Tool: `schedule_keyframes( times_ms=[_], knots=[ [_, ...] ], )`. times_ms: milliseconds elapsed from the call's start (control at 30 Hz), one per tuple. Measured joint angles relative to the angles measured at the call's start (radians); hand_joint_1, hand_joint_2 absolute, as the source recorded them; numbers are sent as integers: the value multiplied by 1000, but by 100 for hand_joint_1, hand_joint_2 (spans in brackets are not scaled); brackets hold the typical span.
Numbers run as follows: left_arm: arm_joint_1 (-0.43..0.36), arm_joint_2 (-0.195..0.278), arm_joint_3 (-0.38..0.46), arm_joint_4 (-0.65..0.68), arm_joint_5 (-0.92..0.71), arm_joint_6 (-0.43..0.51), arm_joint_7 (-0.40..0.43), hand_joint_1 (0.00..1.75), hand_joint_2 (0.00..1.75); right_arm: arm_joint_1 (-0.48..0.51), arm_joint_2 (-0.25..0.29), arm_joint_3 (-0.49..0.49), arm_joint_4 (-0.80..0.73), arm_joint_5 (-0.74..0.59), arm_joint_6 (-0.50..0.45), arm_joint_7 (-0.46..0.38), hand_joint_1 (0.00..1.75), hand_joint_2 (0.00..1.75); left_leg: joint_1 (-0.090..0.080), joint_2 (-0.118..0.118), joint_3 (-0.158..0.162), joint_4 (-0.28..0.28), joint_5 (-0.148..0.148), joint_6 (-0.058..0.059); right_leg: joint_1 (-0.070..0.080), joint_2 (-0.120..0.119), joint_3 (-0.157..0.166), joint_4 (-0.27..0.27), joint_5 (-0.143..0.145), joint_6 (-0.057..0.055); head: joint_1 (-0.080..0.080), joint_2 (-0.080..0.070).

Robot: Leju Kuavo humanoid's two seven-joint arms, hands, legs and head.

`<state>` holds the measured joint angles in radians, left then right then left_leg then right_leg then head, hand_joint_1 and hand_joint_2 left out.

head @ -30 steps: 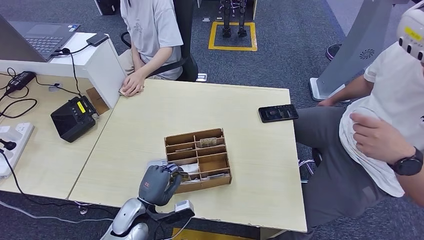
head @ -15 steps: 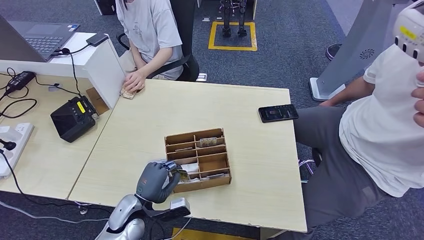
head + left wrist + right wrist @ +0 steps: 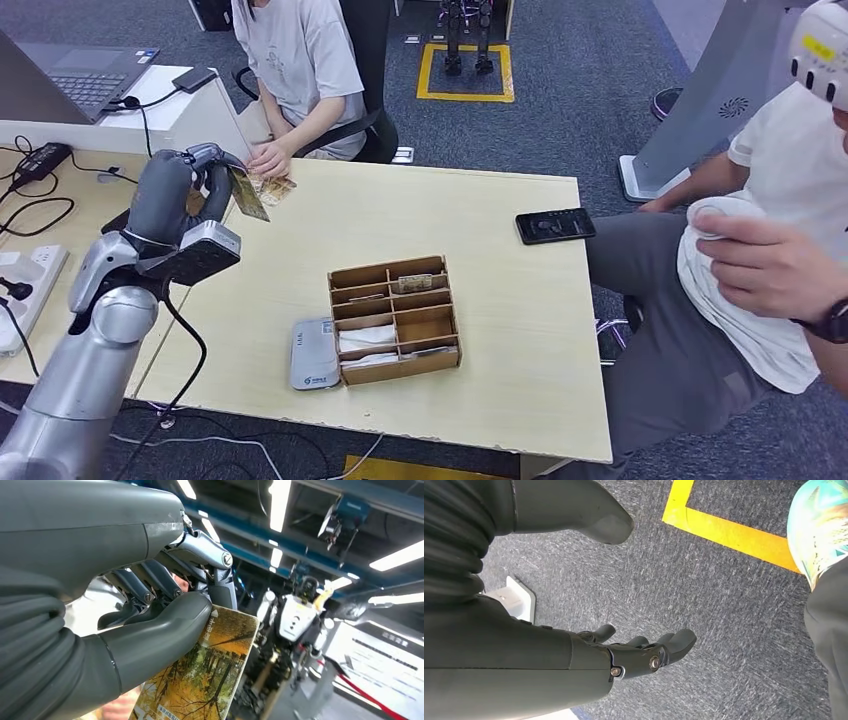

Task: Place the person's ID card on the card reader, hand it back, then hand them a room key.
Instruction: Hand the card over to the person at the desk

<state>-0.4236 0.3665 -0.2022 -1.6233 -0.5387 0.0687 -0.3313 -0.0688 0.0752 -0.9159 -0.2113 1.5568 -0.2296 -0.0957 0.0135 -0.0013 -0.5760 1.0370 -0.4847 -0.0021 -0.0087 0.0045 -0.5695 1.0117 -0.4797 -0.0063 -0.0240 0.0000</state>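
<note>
— Status of the left hand (image 3: 190,185)?

— Raised, thumb and fingers (image 3: 150,587) pinching the card (image 3: 246,194) by one end; the free end points toward the seated person's hand (image 3: 268,160) just beyond.

— Handling?

— Judged thin, light, stiff and glossy, so prone to slip; the receiver should take the free end.

— Right hand (image 3: 639,652)?

— Hanging, fingers apart, holding nothing.

Left robot hand (image 3: 185,190) raised, pinching; right robot hand (image 3: 634,652) loosely spread.

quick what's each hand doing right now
Left hand: holding a card with an autumn tree picture, pinched between thumb and fingers.
Right hand: open, holding nothing.
</note>
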Motion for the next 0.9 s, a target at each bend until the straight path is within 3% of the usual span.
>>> schedule_keyframes(
  times_ms=[167, 267, 433, 700, 900],
  knots=[
    [3, 2, 24, 15, -104, 90, 18, 175, 175, -1, 0, 0, 0, 2, 0, -3, 0, 175, -1, 0, -1, 0, 0, 0, 0, 0, 0, -1, 0, 0, 0, 0],
    [-7, -9, 31, 78, -222, 186, 51, 175, 175, -2, 0, 0, 0, 10, 2, 1, 0, 175, -1, 0, 0, 0, 0, 0, 0, 0, 0, -1, 0, 0, 0, 0],
    [-32, -35, 33, 187, -331, 268, 103, 175, 175, -4, 1, 1, 0, 16, 4, 2, 0, 175, -1, 0, 0, 0, 0, 0, 0, 0, -1, -1, 1, 1, 0, 0],
    [-203, -85, 50, 588, -614, 529, 224, 175, 175, -10, 4, 40, 0, 17, 6, 2, 0, 175, 0, 0, 0, 0, 1, 1, 0, 0, -1, 0, 1, 0, 0, 0],
    [-340, -94, 68, 837, -693, 567, 259, 175, 175, -12, 4, 69, 0, 16, 10, 4, 0, 175, -1, 0, 0, 0, 1, 0, 0, 1, -1, 0, 2, 0, 0, 0]
  ],
)
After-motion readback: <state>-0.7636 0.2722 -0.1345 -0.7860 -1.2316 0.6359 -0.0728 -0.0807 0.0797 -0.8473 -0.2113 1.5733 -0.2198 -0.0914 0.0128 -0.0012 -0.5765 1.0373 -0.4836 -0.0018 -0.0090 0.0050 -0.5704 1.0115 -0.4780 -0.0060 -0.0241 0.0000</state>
